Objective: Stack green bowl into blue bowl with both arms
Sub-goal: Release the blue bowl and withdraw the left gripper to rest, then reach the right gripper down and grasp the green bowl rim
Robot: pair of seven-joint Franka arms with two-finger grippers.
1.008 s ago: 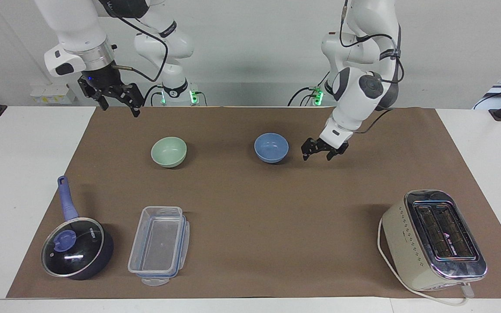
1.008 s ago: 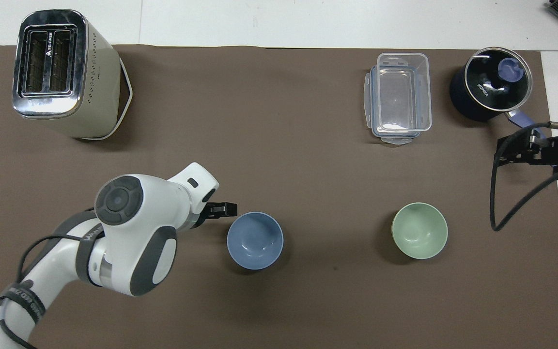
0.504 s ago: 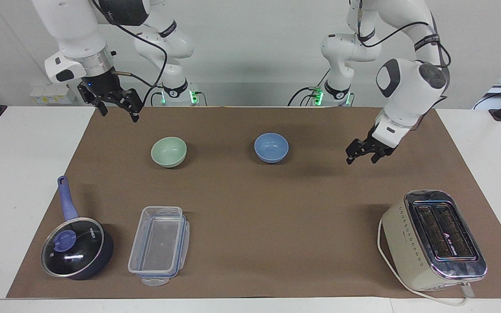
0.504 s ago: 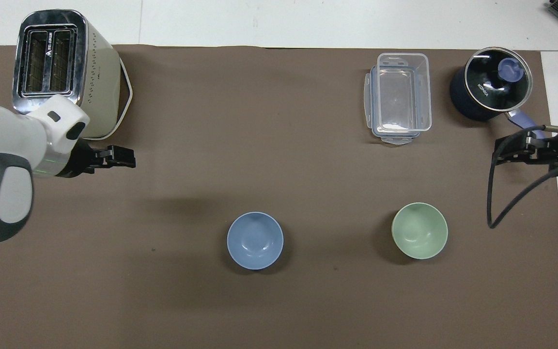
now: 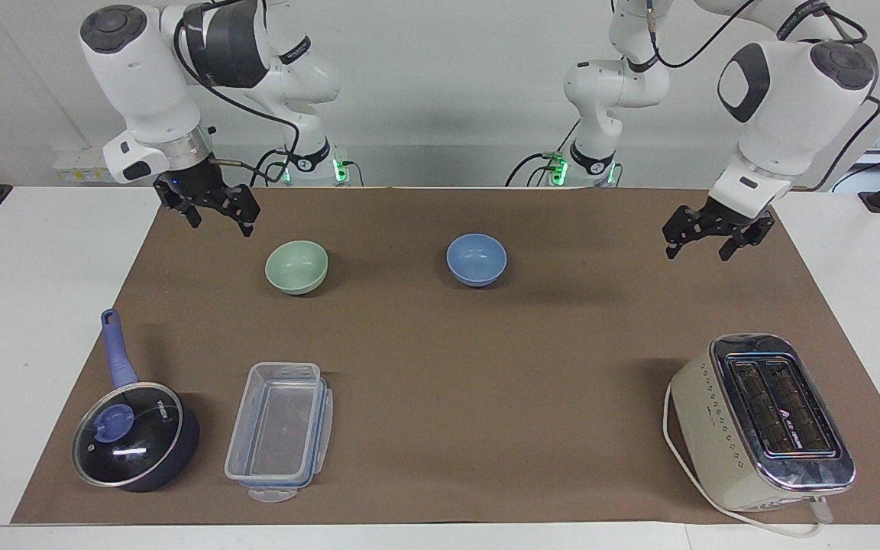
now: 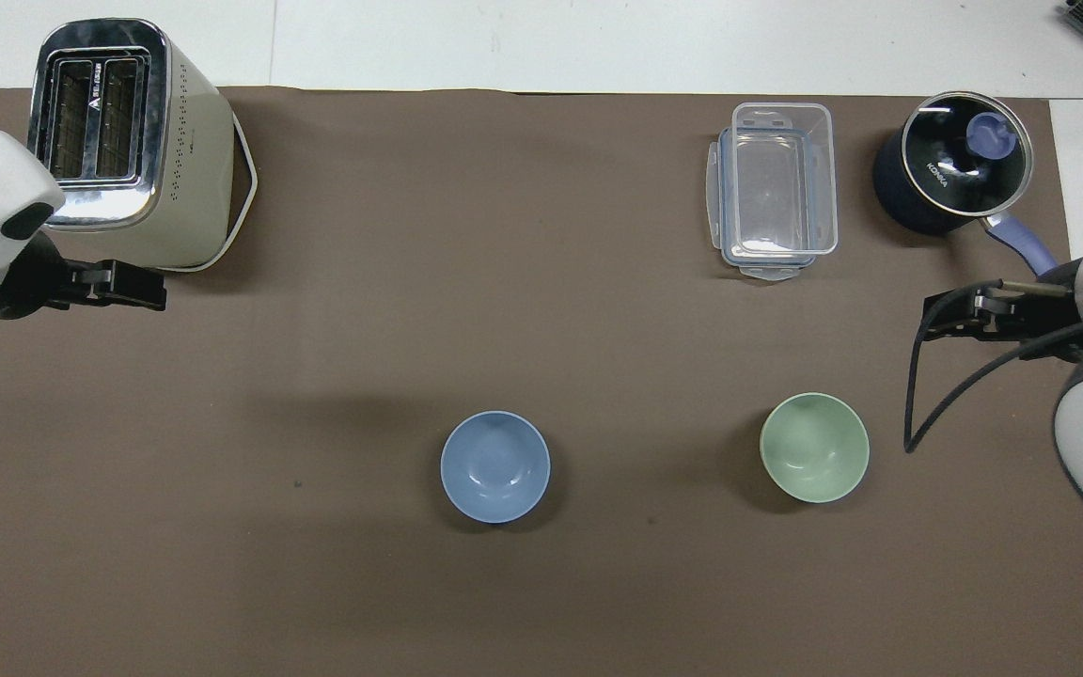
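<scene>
The pale green bowl (image 5: 296, 266) and the light blue bowl (image 5: 477, 260) stand upright, apart, side by side on the brown mat. The green one is toward the right arm's end. Both also show in the overhead view, green bowl (image 6: 814, 448) and blue bowl (image 6: 495, 466). My right gripper (image 5: 221, 224) is open and empty, up in the air over the mat beside the green bowl; it also shows from above (image 6: 941, 315). My left gripper (image 5: 697, 250) is open and empty, in the air over the mat toward the left arm's end, well away from the blue bowl.
A cream toaster (image 5: 765, 420) stands farther from the robots at the left arm's end. A clear plastic container (image 5: 279, 428) and a dark lidded saucepan (image 5: 134, 435) with a blue handle stand farther from the robots than the green bowl.
My left gripper has swung away from beside the blue bowl toward the left arm's end and risen. My right gripper has shifted a little toward the green bowl. The bowls have not moved.
</scene>
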